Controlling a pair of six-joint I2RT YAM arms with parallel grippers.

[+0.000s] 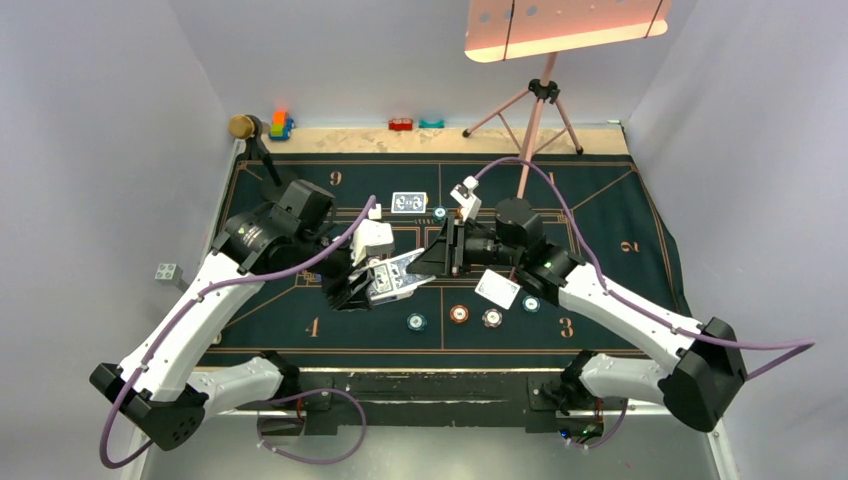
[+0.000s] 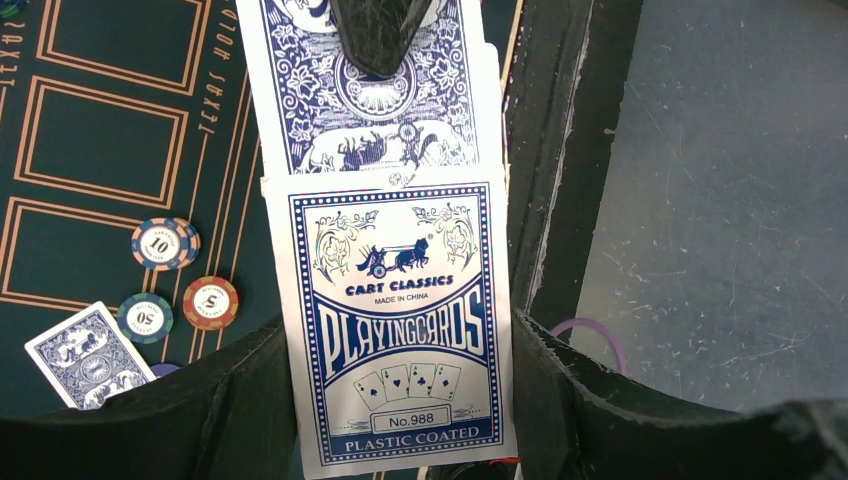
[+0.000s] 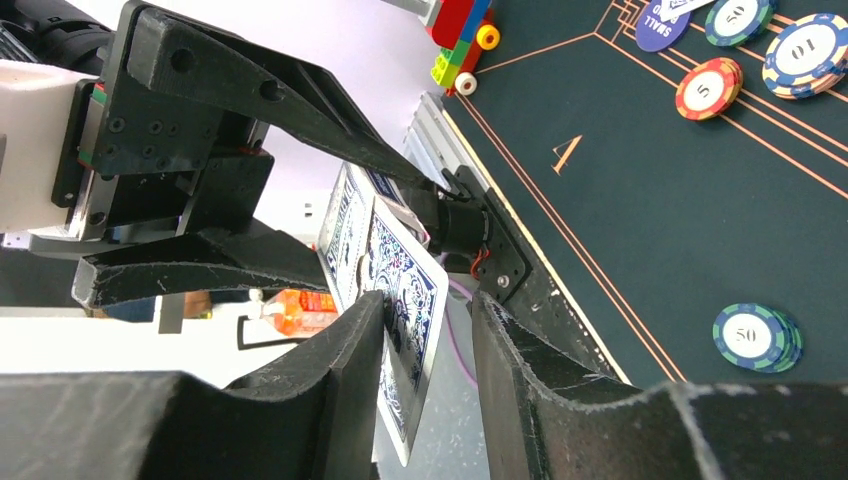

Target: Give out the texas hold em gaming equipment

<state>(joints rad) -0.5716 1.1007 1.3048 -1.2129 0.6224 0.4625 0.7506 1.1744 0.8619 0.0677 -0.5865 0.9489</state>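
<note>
My left gripper [image 1: 372, 287] is shut on a blue-and-white playing-card box [image 2: 400, 330], held above the green mat's near edge. A blue-backed card [image 2: 365, 90] sticks out of the box's end. My right gripper [image 1: 428, 262] meets it there, and its jaws [image 3: 430, 310] stand apart around that card [image 3: 405, 300]. One finger touches the card and the other is clear of it. Two blue-backed cards [image 1: 408, 202] [image 1: 497, 290] lie on the mat. Chips [image 1: 416, 322] [image 1: 459, 314] [image 1: 492, 318] lie near the front, and show in the left wrist view [image 2: 163, 243].
The dark green felt mat [image 1: 620, 220] covers the table. A lamp tripod [image 1: 535, 110] stands at the back right. Toy blocks [image 1: 280, 125] [image 1: 402, 124] sit along the back edge. A grey block [image 1: 166, 272] lies left of the mat. More chips [image 1: 531, 304] [image 1: 440, 212] lie near the right arm.
</note>
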